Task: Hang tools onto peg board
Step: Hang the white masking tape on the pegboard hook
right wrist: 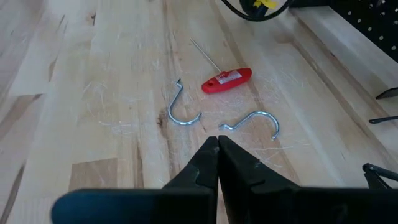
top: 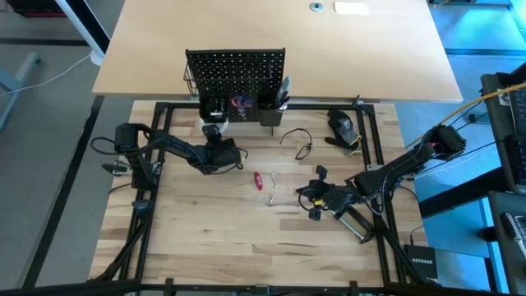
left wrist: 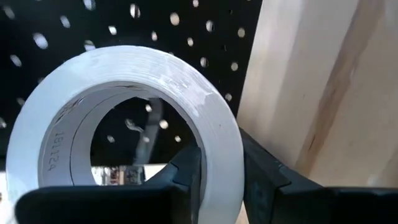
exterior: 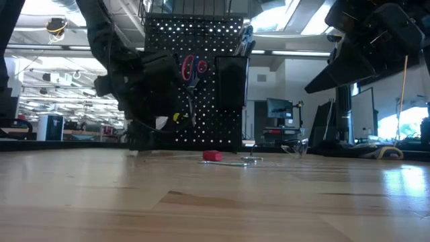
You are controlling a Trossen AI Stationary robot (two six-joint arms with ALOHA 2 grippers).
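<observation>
White tape roll (left wrist: 134, 118) clamped by its wall in the left gripper (left wrist: 217, 180).
Held on edge before the peg board (top: 236, 76) (core clear for a peg, I judge); right gripper (right wrist: 217, 149) closed, empty.

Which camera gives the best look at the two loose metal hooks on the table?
The right wrist view: both metal hooks lie plainly on the wood beside the red-handled tool, just ahead of the shut right gripper. The high view shows them only as faint curves, the low view as a thin glint; the left wrist view misses them.
</observation>
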